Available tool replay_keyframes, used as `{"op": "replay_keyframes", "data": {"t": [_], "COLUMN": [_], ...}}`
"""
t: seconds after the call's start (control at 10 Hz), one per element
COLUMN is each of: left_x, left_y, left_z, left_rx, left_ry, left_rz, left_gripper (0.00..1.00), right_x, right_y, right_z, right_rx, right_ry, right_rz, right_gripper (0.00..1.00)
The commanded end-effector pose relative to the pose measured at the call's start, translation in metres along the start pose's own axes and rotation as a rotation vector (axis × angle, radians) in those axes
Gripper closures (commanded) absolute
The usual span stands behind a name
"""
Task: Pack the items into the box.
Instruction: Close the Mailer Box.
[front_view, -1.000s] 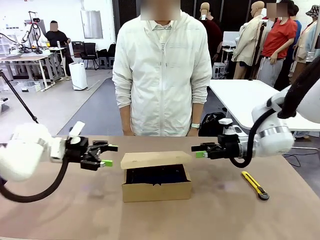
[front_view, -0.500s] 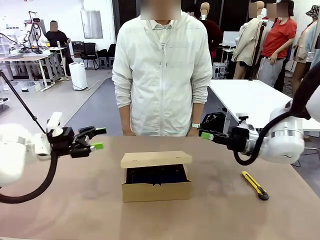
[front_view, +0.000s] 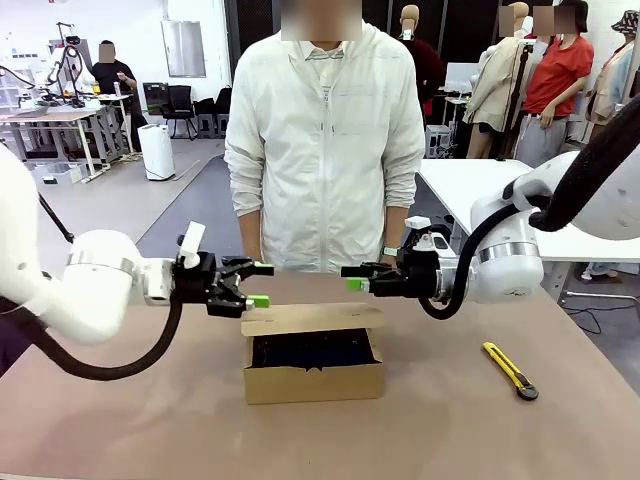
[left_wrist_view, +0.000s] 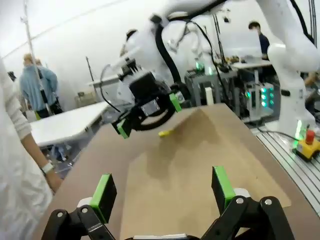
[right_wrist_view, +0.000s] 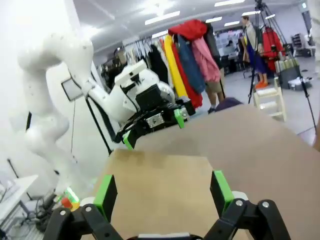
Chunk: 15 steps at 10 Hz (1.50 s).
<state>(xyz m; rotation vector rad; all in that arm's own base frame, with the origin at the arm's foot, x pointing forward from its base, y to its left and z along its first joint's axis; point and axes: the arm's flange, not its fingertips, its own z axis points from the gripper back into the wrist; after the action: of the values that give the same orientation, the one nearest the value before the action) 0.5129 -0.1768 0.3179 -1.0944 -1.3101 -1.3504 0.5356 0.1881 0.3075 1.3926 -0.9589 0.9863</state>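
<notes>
Both arms had swung inward, the left gripper (front_view: 258, 284) and right gripper (front_view: 356, 278) spread wide and empty above the lid edge of the box (front_view: 313, 366), which lay crosswise mid-table; both wrist views showed its flap (left_wrist_view: 200, 185) beneath parted fingers.

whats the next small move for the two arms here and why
Probably lower both sets of open fingers onto the flap lid and press it down. The box still gapes at the front, the dark pouch showing inside, and the left gripper and right gripper hover above the lid's two ends, holding nothing.
</notes>
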Motion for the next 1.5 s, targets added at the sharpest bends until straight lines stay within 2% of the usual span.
{"op": "replay_keyframes", "data": {"t": [0.0,0.2,0.3,0.5,0.6,1.0,1.2,1.4], "left_x": [-0.007,-0.020,-0.027,-0.035,-0.038,-0.067,-0.067,-0.053], "left_y": [0.001,-0.013,-0.020,-0.028,-0.029,-0.026,-0.025,-0.027], "left_z": [-0.002,-0.006,-0.006,-0.001,0.001,0.001,0.005,0.015], "left_rx": [-0.044,-0.027,-0.023,-0.008,-0.008,-0.042,-0.021,0.006], "left_ry": [0.054,0.107,0.121,0.146,0.171,0.317,0.299,0.260], "left_rz": [0.012,0.024,0.030,0.047,0.059,0.112,0.100,0.055], "left_gripper": [0.00,0.00,0.00,0.00,0.00,0.00,0.00,0.00], "right_x": [-0.007,-0.025,-0.037,-0.063,-0.071,-0.083,-0.081,-0.076], "right_y": [0.006,0.015,0.016,0.013,0.011,0.006,0.006,0.007], "right_z": [0.002,0.005,0.006,0.003,0.003,0.012,0.013,0.013], "right_rx": [-0.023,-0.045,-0.103,-0.138,-0.147,-0.154,-0.145,-0.129], "right_ry": [0.069,0.083,0.109,0.202,0.217,0.224,0.221,0.207], "right_rz": [0.065,0.067,0.074,0.073,0.067,0.042,0.047,0.047], "right_gripper": [0.00,0.00,0.00,0.00,0.00,0.00,0.00,0.00]}}
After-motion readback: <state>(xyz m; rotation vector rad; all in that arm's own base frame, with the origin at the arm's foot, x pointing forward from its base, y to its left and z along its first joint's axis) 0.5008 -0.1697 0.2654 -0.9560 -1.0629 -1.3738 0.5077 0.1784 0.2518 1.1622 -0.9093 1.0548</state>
